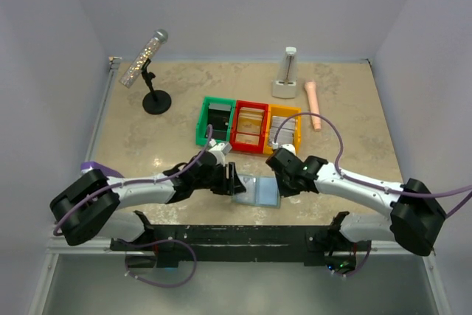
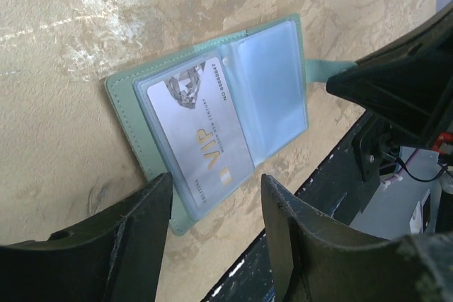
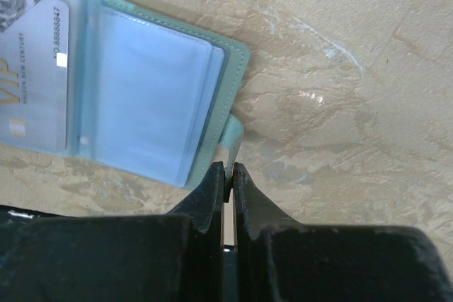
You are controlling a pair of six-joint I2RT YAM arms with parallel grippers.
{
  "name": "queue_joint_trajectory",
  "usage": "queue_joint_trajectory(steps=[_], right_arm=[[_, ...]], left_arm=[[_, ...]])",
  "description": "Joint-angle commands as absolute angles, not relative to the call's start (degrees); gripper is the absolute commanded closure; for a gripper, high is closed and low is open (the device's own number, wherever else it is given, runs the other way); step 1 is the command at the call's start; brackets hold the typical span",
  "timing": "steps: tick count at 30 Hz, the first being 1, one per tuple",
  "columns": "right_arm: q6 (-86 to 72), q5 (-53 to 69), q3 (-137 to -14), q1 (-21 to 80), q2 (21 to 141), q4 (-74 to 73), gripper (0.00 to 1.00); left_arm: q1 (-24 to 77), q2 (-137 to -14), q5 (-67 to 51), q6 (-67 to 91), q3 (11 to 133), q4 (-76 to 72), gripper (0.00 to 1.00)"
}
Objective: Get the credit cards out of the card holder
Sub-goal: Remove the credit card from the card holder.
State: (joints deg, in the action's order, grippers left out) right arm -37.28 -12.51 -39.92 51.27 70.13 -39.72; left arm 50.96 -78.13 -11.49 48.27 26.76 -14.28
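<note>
Blue card holder (image 1: 258,191) lies open (long axis crosswise), right gripper (image 3: 228,171) pinching its tab (image 3: 232,136), left gripper (image 2: 216,192) spread.

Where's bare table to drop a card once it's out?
Free: tabletop between the black microphone stand and green plastic bin; also right of the pink plastic stick, toward the wall. Crowded: around the grey-green card holder, flanked by left tool and right tool.
</note>
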Motion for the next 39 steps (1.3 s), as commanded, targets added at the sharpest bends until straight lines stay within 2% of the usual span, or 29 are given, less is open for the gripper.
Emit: queue_joint_trajectory(steps=[1,4,5,8,10,12,14,16,18,20,22,27,29,30,33,39], right_arm=[[-37.44,-13.98,-42.45,49.31,70.66,-38.32,1.0],[-37.27,-13.97,-43.24,48.87,70.58,-38.93,1.0],[-37.35,-13.89,-43.59,48.87,70.32,-39.63,0.97],[-37.7,-13.71,-43.68,48.87,67.51,-41.56,0.77],[-38.05,-13.97,-43.86,48.87,64.53,-43.58,0.57],[-38.23,-14.24,-44.21,48.87,61.71,-45.52,0.47],[-38.14,-14.5,-44.91,48.87,59.51,-47.37,0.44],[-37.53,-14.42,-45.79,48.95,58.19,-48.16,0.44],[-36.39,-10.66,-45.18,49.22,56.52,-44.76,0.5],[-35.69,-6.18,-43.6,49.22,54.06,-39.49,0.67],[-35.33,-0.91,-42.11,49.31,53.7,-33.87,0.79],[-35.77,3.69,-43.59,49.22,60.19,-29.01,0.99],[-35.95,5.18,-43.33,49.31,62.83,-26.64,1.0],[-36.21,6.49,-42.63,49.22,64.23,-24.63,1.0],[-38.23,8.25,-40.0,48.61,68.19,-18.04,1.0],[-41.04,12.04,-36.39,48.16,73.82,-9.41,0.99]], left_arm=[[50.71,-74.19,-10.99,48.51,24.18,-16.08,0.43],[50.71,-72.17,-10.64,49.13,23.12,-16.35,0.43],[50.71,-71.64,-10.46,49.13,22.85,-16.09,0.43],[50.71,-68.91,-9.85,49.13,22.59,-14.33,0.43],[50.71,-67.16,-9.32,48.87,22.67,-12.84,0.43],[50.71,-65.57,-8.79,48.52,22.85,-11.43,0.43],[50.71,-64.25,-8.35,48.25,23.11,-10.64,0.43],[50.71,-63.64,-8.35,48.25,23.29,-10.37,0.43],[50.71,-63.98,-8.44,48.43,23.55,-10.98,0.43],[50.71,-65.47,-9.4,48.69,24.08,-12.74,0.43],[50.71,-67.14,-10.28,49.13,24.78,-14.06,0.44],[50.71,-72.58,-9.93,48.96,26.8,-15.12,0.51],[50.71,-74.78,-10.37,48.78,27.42,-16.25,0.69],[50.63,-75.84,-10.46,49.04,27.68,-16.69,0.73],[50.54,-78.22,-12.03,50.71,27.86,-20.29,0.77],[50.54,-81.56,-13.27,51.59,28.39,-22.5,0.78]])
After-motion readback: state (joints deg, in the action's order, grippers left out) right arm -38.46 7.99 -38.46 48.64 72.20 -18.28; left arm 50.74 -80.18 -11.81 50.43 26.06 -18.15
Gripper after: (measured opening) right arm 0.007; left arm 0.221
